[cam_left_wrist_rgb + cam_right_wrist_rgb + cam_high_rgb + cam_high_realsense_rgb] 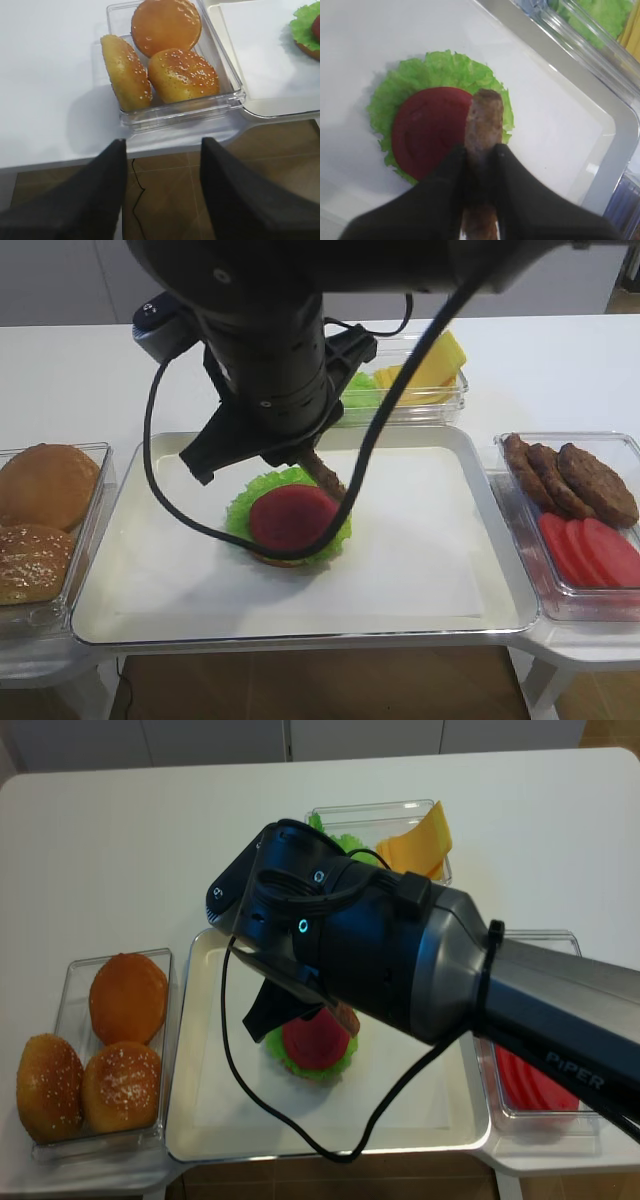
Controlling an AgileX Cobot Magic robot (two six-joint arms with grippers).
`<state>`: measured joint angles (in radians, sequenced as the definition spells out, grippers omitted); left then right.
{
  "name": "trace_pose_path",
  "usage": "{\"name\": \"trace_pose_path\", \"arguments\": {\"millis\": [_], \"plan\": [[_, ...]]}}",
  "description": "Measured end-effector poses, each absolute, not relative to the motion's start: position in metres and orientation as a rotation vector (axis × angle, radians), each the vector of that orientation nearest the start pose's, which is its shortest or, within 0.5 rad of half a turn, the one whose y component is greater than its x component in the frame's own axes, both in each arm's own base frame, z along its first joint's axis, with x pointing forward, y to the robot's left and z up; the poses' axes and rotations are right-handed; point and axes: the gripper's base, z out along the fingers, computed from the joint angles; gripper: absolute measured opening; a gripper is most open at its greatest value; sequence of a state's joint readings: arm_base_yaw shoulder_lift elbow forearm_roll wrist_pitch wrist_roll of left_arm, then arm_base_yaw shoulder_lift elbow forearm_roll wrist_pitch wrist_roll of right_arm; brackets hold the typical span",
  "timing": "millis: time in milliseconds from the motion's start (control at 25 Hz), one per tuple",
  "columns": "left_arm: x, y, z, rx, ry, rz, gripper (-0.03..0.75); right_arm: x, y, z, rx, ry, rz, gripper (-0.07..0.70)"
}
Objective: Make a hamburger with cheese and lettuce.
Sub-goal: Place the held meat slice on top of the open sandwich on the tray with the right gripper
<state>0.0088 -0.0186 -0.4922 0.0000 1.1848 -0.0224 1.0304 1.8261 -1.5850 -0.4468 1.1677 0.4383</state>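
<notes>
The hamburger stands left of centre on the white tray: a tan bun base, a frilly green leaf and a red tomato slice on top. My right gripper is shut on a brown patty, held edge-on just above the tomato's right side. The cheese stands as yellow slices in the clear box behind the tray, with the lettuce beside it. My left gripper is open and empty, off the table's front edge before the bun box.
A clear box with three domed buns stands left of the tray. Another box at the right holds loose patties and tomato slices. The right arm's dark body hangs over the tray's middle and hides part of it.
</notes>
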Motion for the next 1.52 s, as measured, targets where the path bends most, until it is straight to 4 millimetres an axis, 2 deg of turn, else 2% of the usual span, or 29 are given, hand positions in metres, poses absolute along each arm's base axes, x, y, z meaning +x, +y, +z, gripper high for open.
{"name": "trace_pose_path", "arguments": {"millis": [240,920,1520], "plan": [[-0.012,0.0,0.265,-0.034,2.157,-0.008,0.359,0.231,0.315,0.278,-0.952,2.504,-0.234,0.147],[-0.012,0.0,0.265,-0.034,2.157,-0.008,0.359,0.234,0.313,0.28,-0.958,2.465,-0.277,0.147],[-0.012,0.0,0.265,-0.034,2.157,-0.008,0.359,0.236,0.317,0.273,-0.97,2.467,-0.279,0.147]]}}
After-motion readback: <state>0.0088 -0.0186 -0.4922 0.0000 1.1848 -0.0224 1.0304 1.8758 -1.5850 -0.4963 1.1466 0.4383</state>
